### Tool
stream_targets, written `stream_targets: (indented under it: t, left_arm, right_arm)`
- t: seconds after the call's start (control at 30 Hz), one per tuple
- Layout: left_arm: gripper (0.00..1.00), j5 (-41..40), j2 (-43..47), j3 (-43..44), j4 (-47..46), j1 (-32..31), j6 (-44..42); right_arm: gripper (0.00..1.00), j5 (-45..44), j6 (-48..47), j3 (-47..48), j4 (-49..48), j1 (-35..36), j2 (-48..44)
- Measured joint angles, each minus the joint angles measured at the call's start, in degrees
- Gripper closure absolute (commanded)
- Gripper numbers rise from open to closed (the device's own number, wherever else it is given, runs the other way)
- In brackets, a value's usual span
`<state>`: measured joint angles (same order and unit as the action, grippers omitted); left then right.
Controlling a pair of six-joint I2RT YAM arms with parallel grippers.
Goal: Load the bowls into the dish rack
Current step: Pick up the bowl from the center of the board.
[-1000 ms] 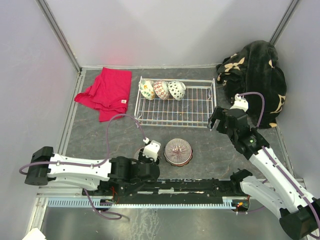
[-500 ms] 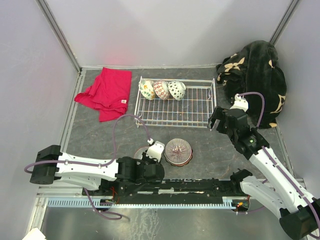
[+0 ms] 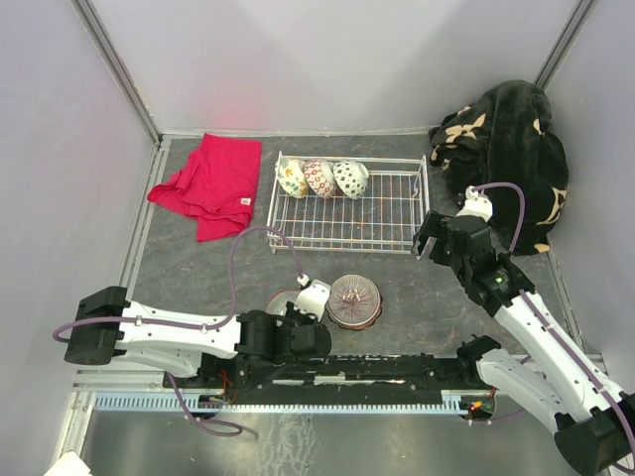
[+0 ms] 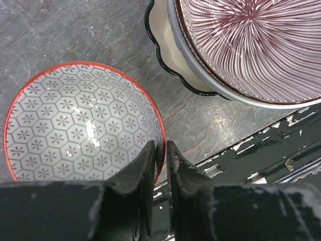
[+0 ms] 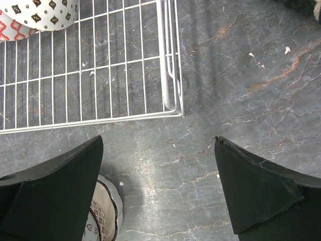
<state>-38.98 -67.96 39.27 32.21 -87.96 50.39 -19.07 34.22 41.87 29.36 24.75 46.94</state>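
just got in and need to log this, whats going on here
The left gripper straddles the rim of a red-rimmed bowl; whether it is clamped yet is unclear. A striped bowl nested in a scalloped bowl sits beside it. Three bowls already stand in the dish rack. The right gripper hangs open and empty by the rack's corner.
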Motion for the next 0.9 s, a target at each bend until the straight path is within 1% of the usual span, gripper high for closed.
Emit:
stream_targets:
  t: [0.13, 0.27, 0.5, 0.9]
  left_arm:
    - [0.94, -0.5, 0.0, 0.4, 0.0, 0.0, 0.0]
    - [0.97, -1.4, 0.0, 1.3, 0.3, 0.0, 0.0]
    - [0.97, -1.6, 0.6, 2.0, 1.1, 0.0, 0.0]
    - [0.97, -2.6, 5.3, 2.8, 3.2, 0.0, 0.0]
  right_arm:
    - [0.01, 0.0, 0.0, 0.0, 0.0, 0.0, 0.0]
    - [0.01, 0.0, 0.0, 0.0, 0.0, 0.0, 0.0]
    - [0.01, 0.0, 0.0, 0.0, 0.0, 0.0, 0.0]
    - [0.01, 0.0, 0.0, 0.0, 0.0, 0.0, 0.0]
